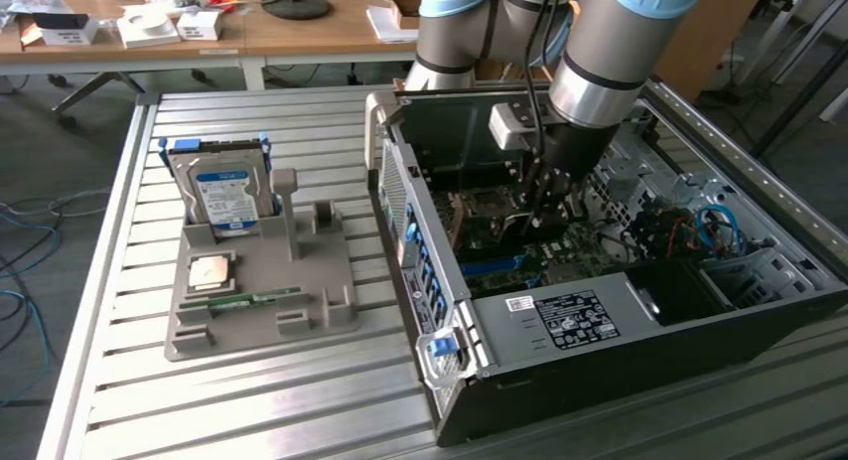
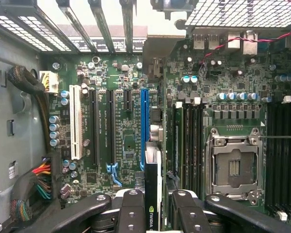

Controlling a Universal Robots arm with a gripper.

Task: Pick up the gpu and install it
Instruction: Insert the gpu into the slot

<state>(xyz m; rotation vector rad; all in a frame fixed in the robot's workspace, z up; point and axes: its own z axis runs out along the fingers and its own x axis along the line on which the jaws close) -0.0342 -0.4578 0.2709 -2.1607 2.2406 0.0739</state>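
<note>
Gripped edge-on in closed jaws: thin gpu, pale edge with green logo, in line with blue motherboard slot.

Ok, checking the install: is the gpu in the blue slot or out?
Out, apparently: the pincer holds the gpu edge-on, and most of the blue slot lies bare.

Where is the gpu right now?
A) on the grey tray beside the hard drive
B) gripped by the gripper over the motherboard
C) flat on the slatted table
B: the gpu stands edge-on, clamped in the gripper, above the motherboard inside the case.
</note>
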